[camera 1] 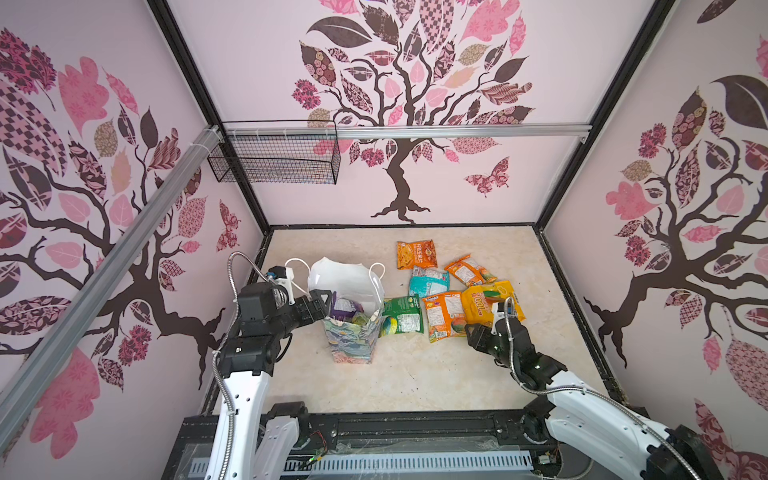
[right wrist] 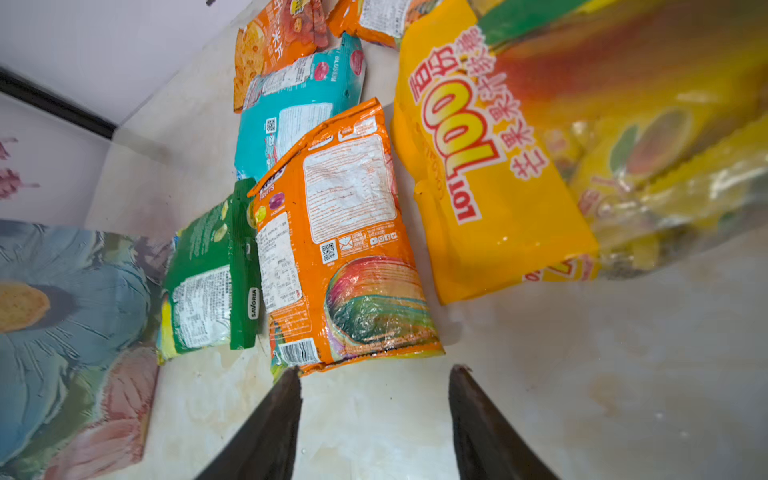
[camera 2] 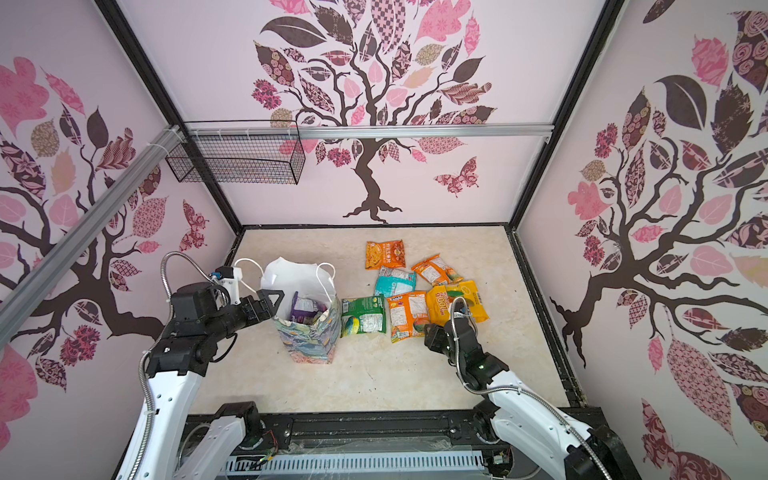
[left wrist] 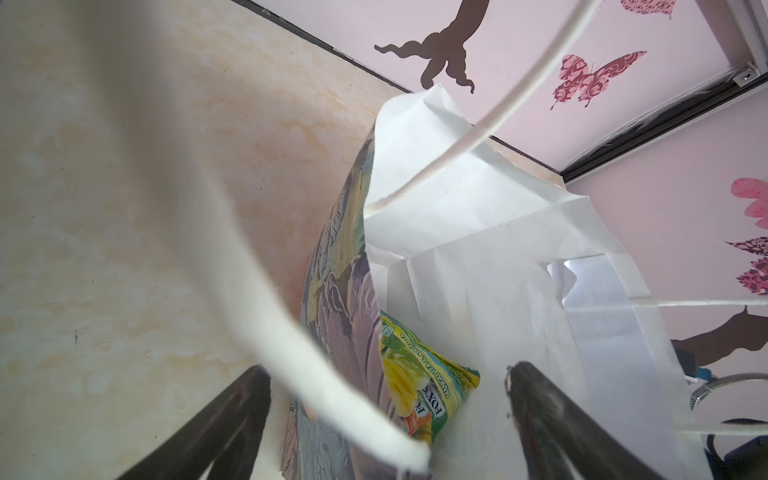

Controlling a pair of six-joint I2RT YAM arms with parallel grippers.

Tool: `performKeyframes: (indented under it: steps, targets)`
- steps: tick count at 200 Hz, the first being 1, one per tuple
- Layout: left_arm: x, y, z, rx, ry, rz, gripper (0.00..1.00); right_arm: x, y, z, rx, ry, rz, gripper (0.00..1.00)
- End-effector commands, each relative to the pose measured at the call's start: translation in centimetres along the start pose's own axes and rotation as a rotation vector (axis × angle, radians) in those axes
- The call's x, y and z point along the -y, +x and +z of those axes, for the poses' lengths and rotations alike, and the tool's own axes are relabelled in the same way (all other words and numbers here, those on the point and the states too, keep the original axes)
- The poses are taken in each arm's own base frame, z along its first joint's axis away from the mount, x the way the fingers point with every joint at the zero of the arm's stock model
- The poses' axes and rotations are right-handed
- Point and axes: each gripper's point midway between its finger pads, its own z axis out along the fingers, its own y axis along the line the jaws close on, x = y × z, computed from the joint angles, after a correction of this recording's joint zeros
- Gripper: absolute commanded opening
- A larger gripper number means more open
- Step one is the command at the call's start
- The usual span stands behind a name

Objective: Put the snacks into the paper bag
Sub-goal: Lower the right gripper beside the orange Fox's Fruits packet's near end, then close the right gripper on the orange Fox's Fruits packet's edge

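Note:
The paper bag (camera 1: 353, 336) (camera 2: 309, 338) stands upright at the table's left middle with its mouth open. Inside it lie a purple snack (camera 1: 345, 305) and a yellow-green one (left wrist: 424, 374). My left gripper (camera 1: 326, 303) (left wrist: 386, 370) is open astride the bag's left wall, one finger outside and one inside. To the right of the bag, several snacks lie flat: green (camera 1: 402, 314), orange (camera 1: 444, 316) (right wrist: 345, 232), yellow (camera 1: 486, 305) (right wrist: 478, 166), teal (camera 1: 429, 282), and two orange ones behind. My right gripper (camera 1: 471, 330) (right wrist: 376, 374) is open and empty, low at the orange packet's near edge.
A black wire basket (camera 1: 274, 156) hangs on the back wall's rail at upper left. A white cord handle (left wrist: 208, 249) of the bag drapes across the left wrist view. Walls close the table on three sides. Bare marble table (camera 1: 407, 374) lies in front of the bag and packets.

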Motion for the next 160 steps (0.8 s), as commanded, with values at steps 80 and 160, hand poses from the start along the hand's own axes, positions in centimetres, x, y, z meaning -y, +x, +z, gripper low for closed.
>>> performKeyframes:
  steps: [80, 160]
  targets:
    - [-0.1, 0.5, 0.1, -0.008, 0.0, 0.021, 0.93, -3.3, 0.7, 2.5, -0.222, -0.056, -0.337, 0.71]
    - [-0.1, 0.6, -0.1, -0.004, 0.0, 0.025, 0.94, -3.4, 0.6, 4.6, -0.269, -0.016, -0.339, 0.8]
